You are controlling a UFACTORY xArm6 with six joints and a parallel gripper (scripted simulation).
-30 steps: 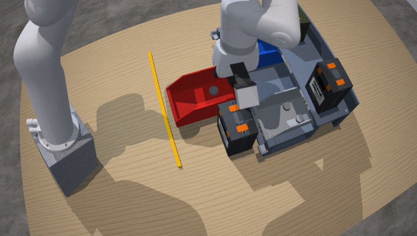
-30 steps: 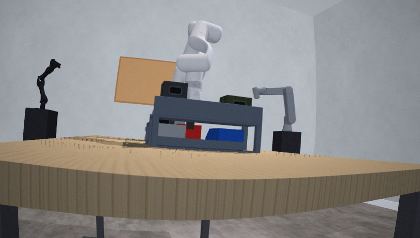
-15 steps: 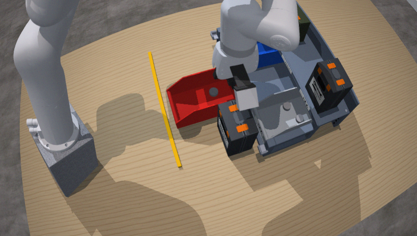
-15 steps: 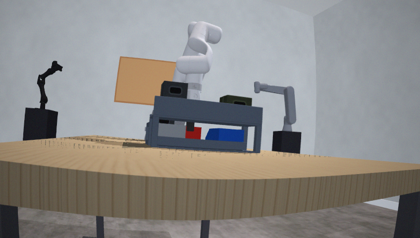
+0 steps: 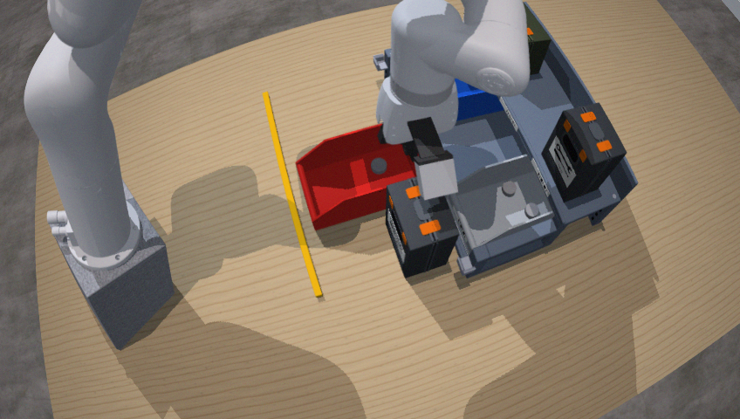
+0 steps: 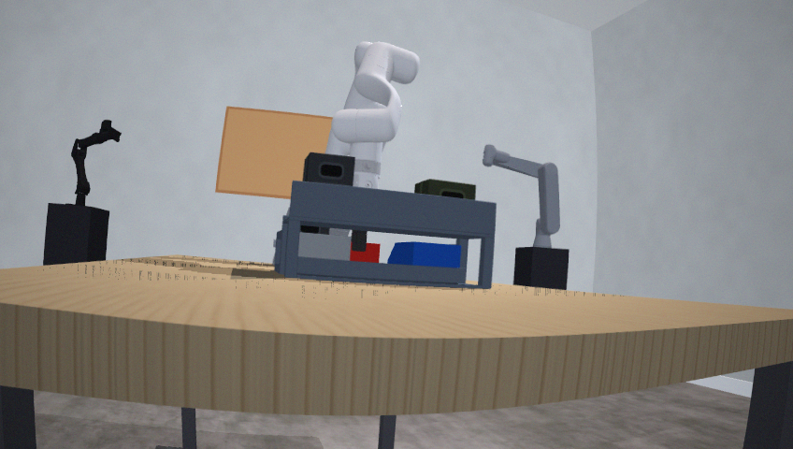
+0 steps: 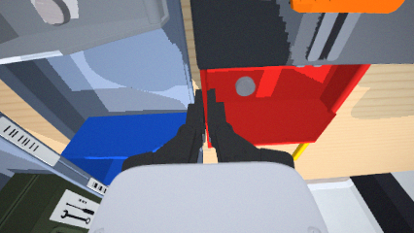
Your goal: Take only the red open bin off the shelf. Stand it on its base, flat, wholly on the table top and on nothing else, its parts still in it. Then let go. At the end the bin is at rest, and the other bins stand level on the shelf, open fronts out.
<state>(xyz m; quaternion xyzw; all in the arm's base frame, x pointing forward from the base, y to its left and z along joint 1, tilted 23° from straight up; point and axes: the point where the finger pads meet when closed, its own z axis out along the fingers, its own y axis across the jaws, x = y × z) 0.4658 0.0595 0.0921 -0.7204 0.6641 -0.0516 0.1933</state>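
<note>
The red, open-topped plastic bin [image 5: 337, 179] [image 6: 367, 253] [image 7: 282, 116] had sloping sides and a low lip facing the counter's [image 5: 233, 374] [image 6: 389, 372] [image 7: 379, 146] left edge in the top view; a round grey part [image 5: 379, 166] [image 7: 245, 86] sat inside. It was off the slate-blue shelf [image 5: 519, 257] [image 6: 389, 206], toward that edge; contact with the counter was unclear. The black pincer [image 5: 407, 150] [image 6: 358, 240] [image 7: 206, 101] gripped its back wall.

Open bins [image 5: 342, 179] [image 5: 480, 106] [image 5: 483, 223] [image 6: 369, 253] [image 6: 428, 254] [image 6: 324, 246] [image 7: 277, 118] [image 7: 131, 133] [image 7: 117, 21]: 3 (1 red, 1 blue, 1 gry)
Tool cases [image 5: 435, 251] [image 5: 586, 150] [image 5: 539, 51] [image 6: 328, 175] [image 6: 439, 186] [image 7: 238, 34] [image 7: 29, 194]: 3 (2 blk, 1 grn)
Rnd parts [image 5: 378, 165] [image 5: 509, 188] [image 5: 531, 209] [image 7: 245, 86] [image 7: 52, 10]: 3 vis.
Yel strip [image 5: 291, 198] [image 7: 300, 151]: 1
</note>
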